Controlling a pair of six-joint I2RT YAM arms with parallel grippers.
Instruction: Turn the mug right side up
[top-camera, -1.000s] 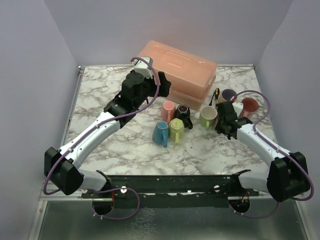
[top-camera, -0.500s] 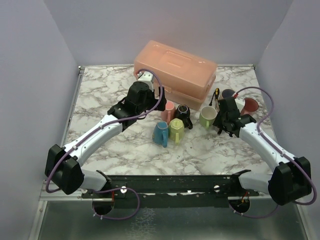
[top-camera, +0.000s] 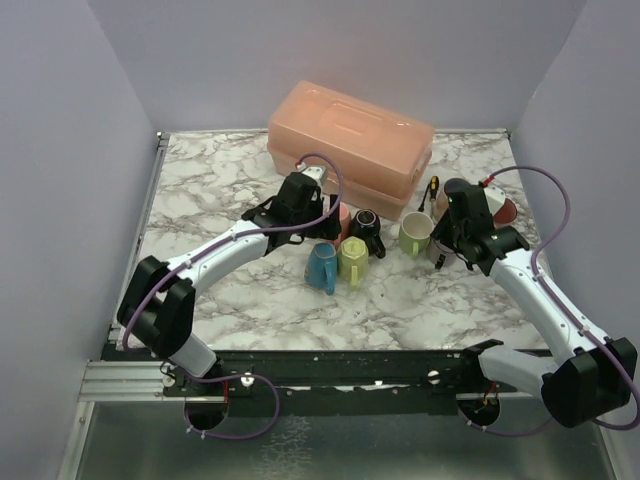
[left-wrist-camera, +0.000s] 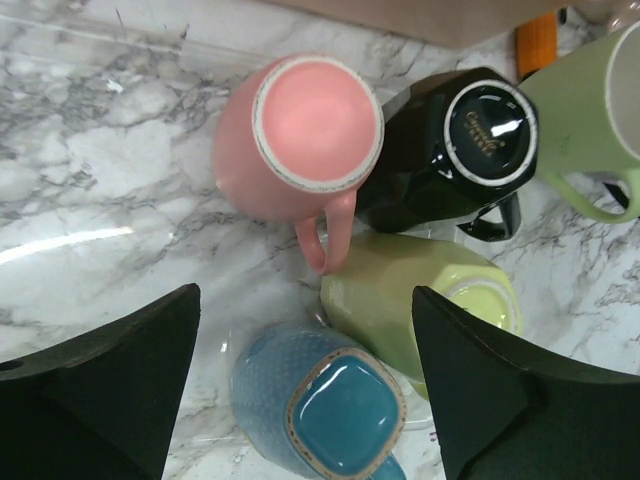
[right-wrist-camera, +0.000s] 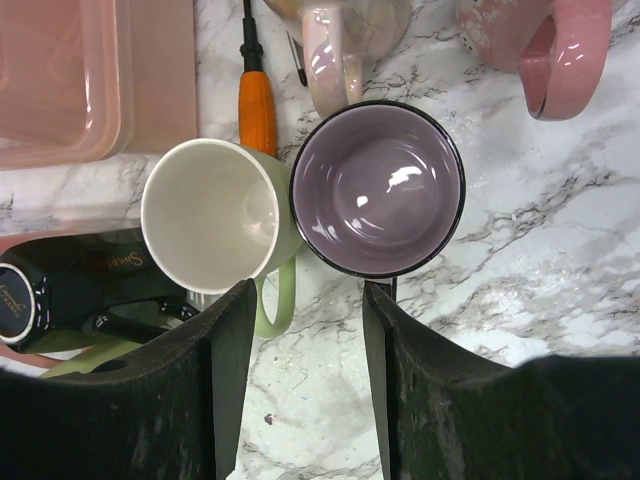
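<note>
In the left wrist view, a pink mug (left-wrist-camera: 315, 130), a black mug (left-wrist-camera: 480, 140) and a blue mug (left-wrist-camera: 320, 400) stand bottom up. A yellow-green mug (left-wrist-camera: 400, 300) leans among them with its base showing. My left gripper (left-wrist-camera: 300, 390) hangs open above the blue mug (top-camera: 322, 267), with one finger on each side and not touching it. In the right wrist view, a purple-lined mug (right-wrist-camera: 378, 190) and a pale green mug (right-wrist-camera: 210, 215) stand upright. My right gripper (right-wrist-camera: 300, 370) is open just short of them, with bare marble between its fingers.
A salmon plastic box (top-camera: 350, 135) stands at the back. An orange-handled screwdriver (right-wrist-camera: 257, 105), a glossy pink mug (right-wrist-camera: 335, 50) and a pink mug (right-wrist-camera: 560, 50) lie behind the upright mugs. White walls close in three sides.
My left arm has moved down over the mug cluster. My right gripper has opened and drawn back from the purple-lined mug, which now stands upright.
</note>
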